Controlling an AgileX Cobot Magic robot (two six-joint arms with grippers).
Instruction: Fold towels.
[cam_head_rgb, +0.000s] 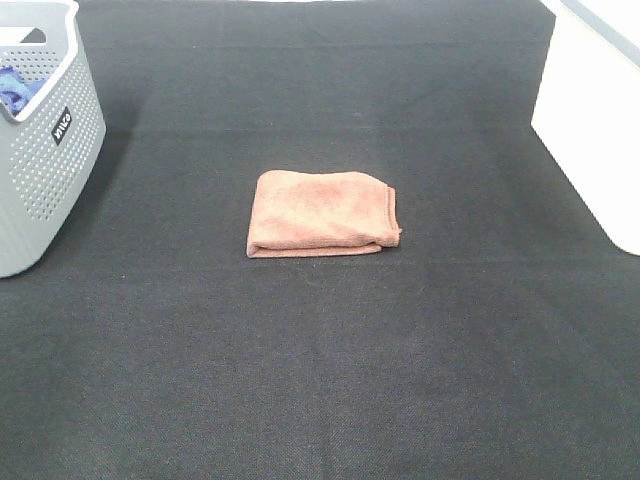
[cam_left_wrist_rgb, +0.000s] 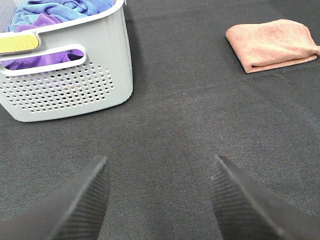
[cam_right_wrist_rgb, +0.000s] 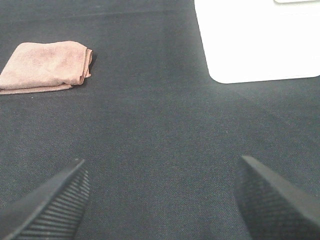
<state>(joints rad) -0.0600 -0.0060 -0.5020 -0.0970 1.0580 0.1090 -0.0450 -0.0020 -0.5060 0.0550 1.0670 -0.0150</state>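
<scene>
A salmon-pink towel (cam_head_rgb: 321, 212) lies folded into a small rectangle at the middle of the black table. It also shows in the left wrist view (cam_left_wrist_rgb: 272, 44) and in the right wrist view (cam_right_wrist_rgb: 45, 67). My left gripper (cam_left_wrist_rgb: 159, 192) is open and empty, high over the cloth, well short of the towel and beside the basket. My right gripper (cam_right_wrist_rgb: 162, 197) is open and empty, away from the towel on its right side. Neither arm shows in the exterior high view.
A grey perforated basket (cam_head_rgb: 45, 170) stands at the far left and holds blue and purple towels (cam_left_wrist_rgb: 55, 15). A white container (cam_head_rgb: 595, 120) stands at the right edge; it also shows in the right wrist view (cam_right_wrist_rgb: 255, 40). Black cloth covers the table (cam_head_rgb: 320, 380).
</scene>
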